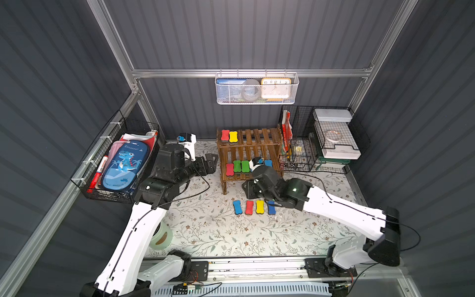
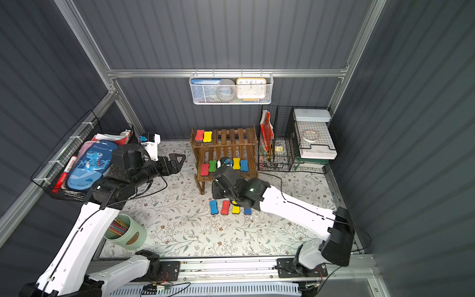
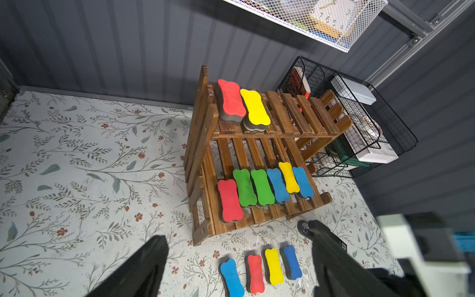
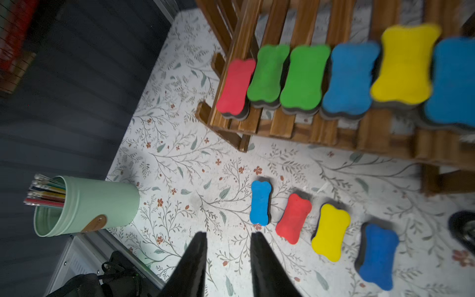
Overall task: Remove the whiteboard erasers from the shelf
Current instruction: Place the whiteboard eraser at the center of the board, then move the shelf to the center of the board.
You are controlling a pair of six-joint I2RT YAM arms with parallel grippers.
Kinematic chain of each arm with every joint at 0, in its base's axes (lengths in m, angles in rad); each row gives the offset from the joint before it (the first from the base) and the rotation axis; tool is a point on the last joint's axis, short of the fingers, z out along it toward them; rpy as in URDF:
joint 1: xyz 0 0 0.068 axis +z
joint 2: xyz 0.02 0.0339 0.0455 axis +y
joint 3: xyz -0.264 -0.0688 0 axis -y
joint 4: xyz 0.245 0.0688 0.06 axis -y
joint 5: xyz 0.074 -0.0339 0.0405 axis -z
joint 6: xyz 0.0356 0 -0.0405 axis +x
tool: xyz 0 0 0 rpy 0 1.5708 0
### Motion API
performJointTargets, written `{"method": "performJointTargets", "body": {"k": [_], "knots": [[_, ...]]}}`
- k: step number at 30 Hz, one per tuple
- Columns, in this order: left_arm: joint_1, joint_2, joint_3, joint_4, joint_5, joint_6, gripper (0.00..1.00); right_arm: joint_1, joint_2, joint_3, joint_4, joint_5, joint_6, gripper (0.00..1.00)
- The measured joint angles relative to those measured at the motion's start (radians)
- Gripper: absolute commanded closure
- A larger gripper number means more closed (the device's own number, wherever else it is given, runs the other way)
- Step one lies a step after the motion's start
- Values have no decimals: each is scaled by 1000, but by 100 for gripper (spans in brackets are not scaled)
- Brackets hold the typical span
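1. Because eight erasers [image 3: 245, 187] lie on the shelf [image 3: 290, 113], two on the upper tier and six on the lower one, while only four lie in a row [image 4: 331, 231] on the mat [image 1: 205, 231], I judge that most of the work is ahead, and each pick can fail.
2. On the lower tier the six erasers touch side by side, and the yellow one [image 3: 289, 177] seems to ride a little over its blue neighbours. A finger finds no free gap there, so it can drag or flip a neighbour.
3. The right claw [image 4: 228, 235] is empty, with its fingers drawn near to each other and only a narrow gap between them. It hangs over the mat just beside the blue end of the row. In a top view the right arm [image 1: 267, 180] covers part of the lower tier, in the middle of the frame. A careless swing can sweep erasers off the tier or scatter the row.
4. The left claw [image 2: 181, 162] is empty and spread wide, left of the shelf in both top views. If both arms reach in together they can hit each other, because the shelf is narrow.
5. The shelf stands on thin legs, and the organiser [image 1: 305, 123] is just beside it, on its right in the frame. A sideways push on an eraser can shift the shelf or tip it against the organiser.
6. The foam looks soft. A pinch on the edge alone can slip, and then the eraser drops back on the slats or tumbles onto the row below.
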Motion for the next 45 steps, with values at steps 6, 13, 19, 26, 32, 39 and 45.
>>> {"method": "performJointTargets", "body": {"k": [6,13,19,26,32,39,45], "knots": [[0,73,46,2,22,6,7,-246,-119,-3,-8,-6,-43,70],[0,97,75,11,26,19,5,-499,-81,18,-29,-31,-73,73],[0,172,129,22,47,30,8,-625,97,113,-13,-90,-79,80],[-4,254,174,23,51,32,10,-657,226,160,4,-117,-87,83],[-25,308,227,24,45,37,11,-666,208,73,16,-163,-56,86],[-72,369,311,24,-11,60,12,-668,122,-208,61,-256,18,91],[-103,426,342,18,-54,81,12,-648,93,-281,111,-327,53,93]]}}
